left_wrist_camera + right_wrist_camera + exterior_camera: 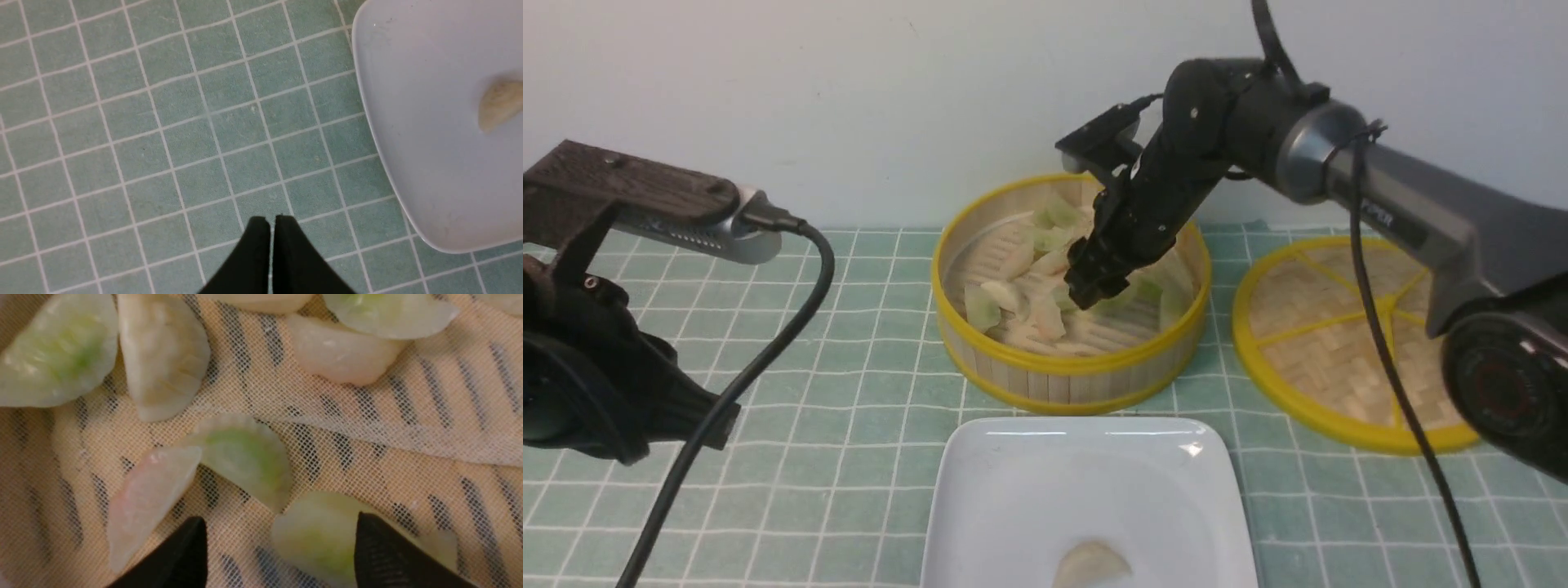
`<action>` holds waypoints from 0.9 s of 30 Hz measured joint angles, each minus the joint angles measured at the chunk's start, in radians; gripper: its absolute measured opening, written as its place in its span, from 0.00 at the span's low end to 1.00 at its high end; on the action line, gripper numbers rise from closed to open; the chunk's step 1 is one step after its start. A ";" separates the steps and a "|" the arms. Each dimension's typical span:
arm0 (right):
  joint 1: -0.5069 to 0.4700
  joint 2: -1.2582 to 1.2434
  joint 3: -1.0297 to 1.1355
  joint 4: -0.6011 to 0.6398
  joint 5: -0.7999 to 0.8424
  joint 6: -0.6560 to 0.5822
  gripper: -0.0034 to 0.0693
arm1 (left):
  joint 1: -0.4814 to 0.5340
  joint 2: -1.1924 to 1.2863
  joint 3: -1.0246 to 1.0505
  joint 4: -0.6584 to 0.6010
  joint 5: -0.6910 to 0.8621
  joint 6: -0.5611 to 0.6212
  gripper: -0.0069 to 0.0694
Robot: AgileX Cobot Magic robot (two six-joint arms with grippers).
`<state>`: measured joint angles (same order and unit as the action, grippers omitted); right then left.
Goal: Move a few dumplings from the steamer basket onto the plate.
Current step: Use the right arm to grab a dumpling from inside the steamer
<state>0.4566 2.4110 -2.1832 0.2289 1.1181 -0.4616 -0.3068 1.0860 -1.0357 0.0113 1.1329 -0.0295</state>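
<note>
while the right gripper (281, 551) reaches down into the steamer basket (1070, 384), its fingers stand wide apart just over the dumplings (249, 457), one of them, a pale green dumpling (318, 535), showing between the fingers and partly hidden by one fingertip. nothing is gripped there. the dumplings, some pale green, some cream-white and a few faintly pink, lie scattered on the basket's cloth-lined floor, several of them touching or overlapping.

the plate (1086, 490) sits on the checked tablecloth (849, 343), just in front of the basket, on the robot's side. it bears a single cream-white dumpling (1090, 563), cut off by the lower edge of the front view. to the right of the basket lies the woven lid (1339, 343) with its yellow rim and spokes, partly behind the right arm (1405, 196).

the left gripper (271, 222) is closed with nothing in it, and hangs over the tablecloth to the left of the plate.
</note>
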 joint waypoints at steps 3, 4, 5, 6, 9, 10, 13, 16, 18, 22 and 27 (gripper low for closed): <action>0.010 0.011 -0.009 -0.043 -0.029 -0.001 0.72 | 0.000 0.000 0.006 0.000 0.003 0.000 0.08; 0.011 0.012 -0.010 -0.050 -0.031 -0.001 0.73 | 0.000 0.000 0.007 0.000 0.005 0.000 0.08; 0.018 0.022 -0.013 -0.082 -0.058 -0.003 0.73 | 0.000 0.000 0.007 0.000 0.007 0.000 0.08; 0.022 0.025 -0.014 -0.104 -0.072 -0.003 0.73 | 0.000 0.000 0.007 0.000 0.008 0.000 0.08; 0.037 0.030 -0.015 -0.166 -0.093 0.001 0.68 | 0.000 0.000 0.007 0.000 0.008 0.000 0.08; 0.037 0.030 -0.015 -0.170 -0.094 0.001 0.68 | 0.000 0.000 0.007 0.000 0.008 0.001 0.08; 0.049 0.033 -0.015 -0.210 -0.121 0.003 0.61 | 0.000 0.000 0.007 0.000 0.011 0.005 0.08; 0.050 0.038 -0.015 -0.229 -0.150 0.007 0.51 | 0.000 0.000 0.007 0.000 0.014 0.008 0.08; 0.050 0.040 -0.015 -0.245 -0.162 0.022 0.37 | 0.000 0.000 0.007 0.000 0.018 0.008 0.08; 0.050 0.040 -0.018 -0.266 -0.170 0.053 0.22 | 0.000 0.000 0.007 0.000 0.023 0.008 0.08; 0.050 0.036 -0.077 -0.276 -0.014 0.110 0.23 | 0.000 0.000 0.007 0.000 0.025 0.008 0.08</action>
<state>0.5069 2.4474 -2.2605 -0.0470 1.1041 -0.3514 -0.3068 1.0860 -1.0283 0.0113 1.1583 -0.0213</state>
